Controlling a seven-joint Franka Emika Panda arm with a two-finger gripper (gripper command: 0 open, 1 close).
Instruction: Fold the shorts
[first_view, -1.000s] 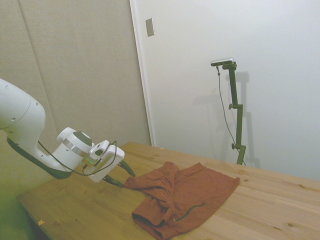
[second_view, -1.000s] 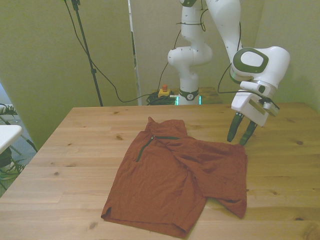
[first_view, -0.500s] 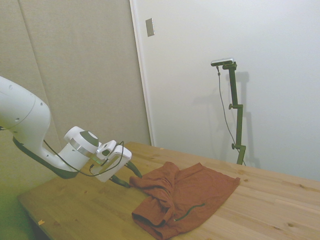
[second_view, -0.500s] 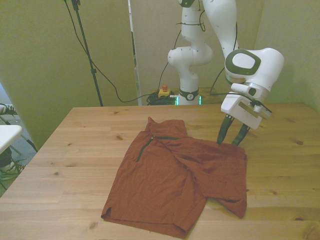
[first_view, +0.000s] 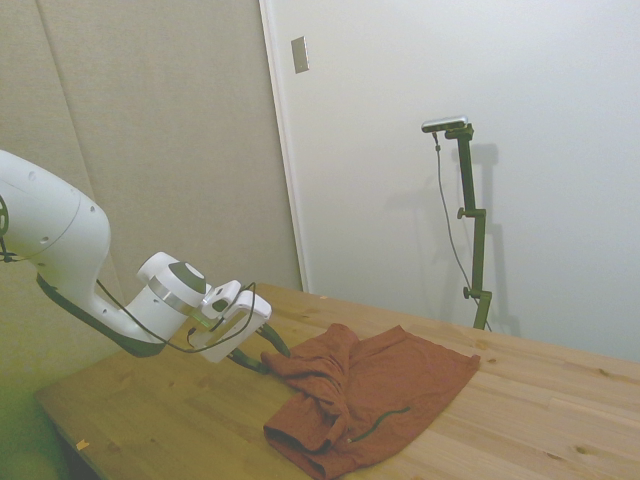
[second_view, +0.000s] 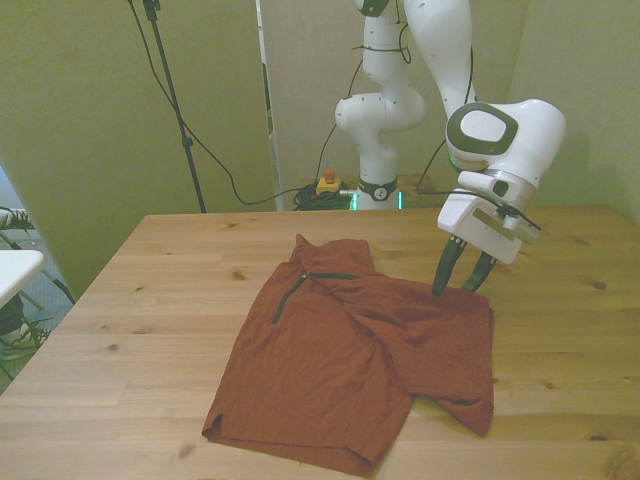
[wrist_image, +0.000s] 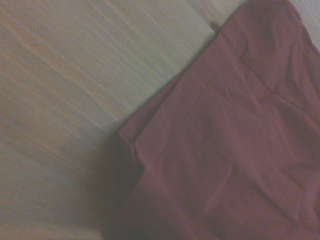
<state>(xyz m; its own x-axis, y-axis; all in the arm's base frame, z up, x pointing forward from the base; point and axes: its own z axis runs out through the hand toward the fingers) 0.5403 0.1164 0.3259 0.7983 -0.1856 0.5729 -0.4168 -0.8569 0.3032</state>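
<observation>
— What moved?
— My gripper (first_view: 268, 354) has slid in to the shorts' (first_view: 370, 395) near edge; from the side, they lie rumpled on the table (first_view: 150, 410).
— And from the front?
— Fingers wide apart, holding nothing, tips at the hem on the front view's right.
— Wrist?
— Blurred red cloth over bare wood.
</observation>
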